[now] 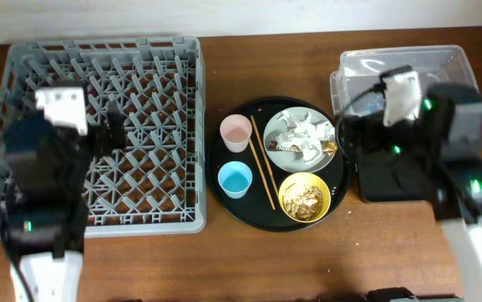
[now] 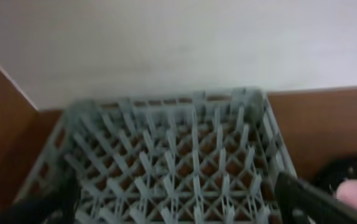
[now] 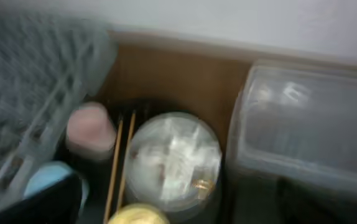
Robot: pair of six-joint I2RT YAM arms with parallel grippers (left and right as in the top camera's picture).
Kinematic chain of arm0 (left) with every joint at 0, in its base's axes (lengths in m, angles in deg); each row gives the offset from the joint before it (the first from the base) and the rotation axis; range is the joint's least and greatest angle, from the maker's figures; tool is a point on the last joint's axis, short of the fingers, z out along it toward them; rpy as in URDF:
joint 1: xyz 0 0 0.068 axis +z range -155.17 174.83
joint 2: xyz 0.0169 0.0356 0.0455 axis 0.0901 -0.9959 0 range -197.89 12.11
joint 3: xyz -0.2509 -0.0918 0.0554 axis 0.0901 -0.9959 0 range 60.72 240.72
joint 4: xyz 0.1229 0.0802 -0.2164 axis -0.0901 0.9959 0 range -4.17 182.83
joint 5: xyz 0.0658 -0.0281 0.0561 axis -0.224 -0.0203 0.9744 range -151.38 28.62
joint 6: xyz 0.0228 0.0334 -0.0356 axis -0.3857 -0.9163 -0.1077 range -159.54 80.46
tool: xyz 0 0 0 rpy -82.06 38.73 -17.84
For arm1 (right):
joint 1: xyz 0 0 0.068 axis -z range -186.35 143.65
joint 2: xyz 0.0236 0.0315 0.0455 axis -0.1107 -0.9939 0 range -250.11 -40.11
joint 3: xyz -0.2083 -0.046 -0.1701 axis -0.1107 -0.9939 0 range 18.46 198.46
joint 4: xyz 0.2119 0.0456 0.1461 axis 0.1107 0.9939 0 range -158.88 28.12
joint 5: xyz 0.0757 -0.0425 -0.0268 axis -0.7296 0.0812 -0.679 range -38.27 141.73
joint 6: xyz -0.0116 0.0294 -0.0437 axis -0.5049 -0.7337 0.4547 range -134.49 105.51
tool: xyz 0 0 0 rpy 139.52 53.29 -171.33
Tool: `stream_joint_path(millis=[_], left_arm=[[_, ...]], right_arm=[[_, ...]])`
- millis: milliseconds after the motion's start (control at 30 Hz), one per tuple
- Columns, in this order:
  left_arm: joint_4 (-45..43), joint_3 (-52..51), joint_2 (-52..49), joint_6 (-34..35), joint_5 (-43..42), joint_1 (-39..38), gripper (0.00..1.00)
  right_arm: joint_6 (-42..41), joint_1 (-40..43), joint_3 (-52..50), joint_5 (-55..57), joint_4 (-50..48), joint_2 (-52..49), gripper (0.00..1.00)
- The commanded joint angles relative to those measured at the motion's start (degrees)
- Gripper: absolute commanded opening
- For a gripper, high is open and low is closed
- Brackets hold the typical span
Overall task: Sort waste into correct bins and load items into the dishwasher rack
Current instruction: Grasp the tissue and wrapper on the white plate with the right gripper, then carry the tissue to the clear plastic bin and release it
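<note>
From overhead we see soft, even light on the tabletop [image 1: 249, 268], with only faint shadows hugging the rack [image 1: 98, 134] and the round tray [image 1: 254, 214]; detail is fairly sharp. Our left wrist view is soft, its pegs smeared. The right wrist view is blurriest: plate [image 3: 175, 158], pink cup [image 3: 90, 127] and clear tub [image 3: 309, 124] all smear, and the bottom corners are dark.

There are a grey gridded rack [image 1: 157, 126], pink cup [image 1: 236, 132], blue cup [image 1: 234, 179], yellow bowl [image 1: 283, 195] and black round tray [image 1: 241, 210].

gap rack [image 1: 157, 84] / round tray [image 1: 254, 215]: narrow | front table [image 1: 249, 260]: open
</note>
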Motion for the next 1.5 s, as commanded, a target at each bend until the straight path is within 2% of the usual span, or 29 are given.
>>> stream_joint_path(millis=[0, 67, 133, 200, 267, 367, 600, 733, 800, 867, 900, 933, 1033, 1167, 1300, 1400, 1467], left_arm=[[9.38, 13.03, -9.77, 0.46, -6.08, -0.2, 0.99], [15.28, 18.75, -15.17, 0.46, -6.4, -0.2, 0.99], [15.61, 19.06, -18.32, 0.44, -6.4, -0.2, 0.99], [15.65, 19.06, -21.09, 0.46, -6.43, -0.2, 0.99], [15.67, 19.06, -23.1, 0.46, -6.43, -0.2, 0.99], [18.56, 19.06, -26.56, 0.46, -6.43, -0.2, 0.99], [20.28, 19.06, -27.45, 0.46, -6.4, -0.2, 0.99], [20.28, 19.06, -27.45, 0.46, -6.4, -0.2, 0.99], [20.28, 19.06, -27.45, 0.46, -6.4, -0.2, 0.99], [20.28, 19.06, -27.45, 0.46, -6.4, -0.2, 0.99], [20.28, 19.06, -27.45, 0.46, -6.4, -0.2, 0.99], [20.28, 19.06, -27.45, 0.46, -6.4, -0.2, 0.99], [20.28, 19.06, -27.45, 0.46, -6.4, -0.2, 0.99], [20.28, 19.06, -27.45, 0.46, -6.4, -0.2, 0.99], [20.28, 19.06, -27.45, 0.48, -6.4, -0.2, 0.99], [20.28, 19.06, -27.45, 0.46, -6.4, -0.2, 0.99], [20.28, 19.06, -27.45, 0.48, -6.4, -0.2, 0.99]], right_arm=[[0.2, -1.66, 11.26, -2.95, 9.68, -9.86, 0.99], [0.17, -1.79, 13.35, -2.64, 10.78, -14.69, 0.99], [-1.97, -1.75, 13.35, -4.9, 9.18, -18.99, 0.99], [2.14, -2.56, 13.35, -7.5, 8.96, -23.58, 0.98], [4.79, -4.68, 13.35, -2.99, 9.07, -26.91, 0.98], [8.59, -10.64, 13.35, 10.69, 8.68, -34.6, 0.99], [12.22, -12.2, 13.35, 11.93, 3.91, -51.89, 0.97], [12.63, -12.2, 13.27, 11.91, 0.2, -56.26, 0.95], [12.61, -12.2, 13.16, 11.89, -0.61, -57.11, 0.73], [12.33, -12.2, 13.16, 11.91, -0.61, -57.29, 0.41], [11.85, -12.2, 13.16, 11.89, -0.61, -57.27, 0.19], [11.39, -12.2, 13.33, 11.85, -0.35, -57.16, 0.04], [8.44, -12.2, 17.79, 11.67, 4.37, -55.89, 0.04], [2.97, -11.26, 36.06, 11.91, 17.68, -51.74, 0.04], [-5.9, -5.2, 56.26, 14.6, 26.75, -50.93, 0.04], [-14.16, 0.81, 57.16, 17.55, 26.56, -51.15, 0.04], [-25.49, 7.02, 55.39, 21.33, 26.32, -52.13, 0.04]])
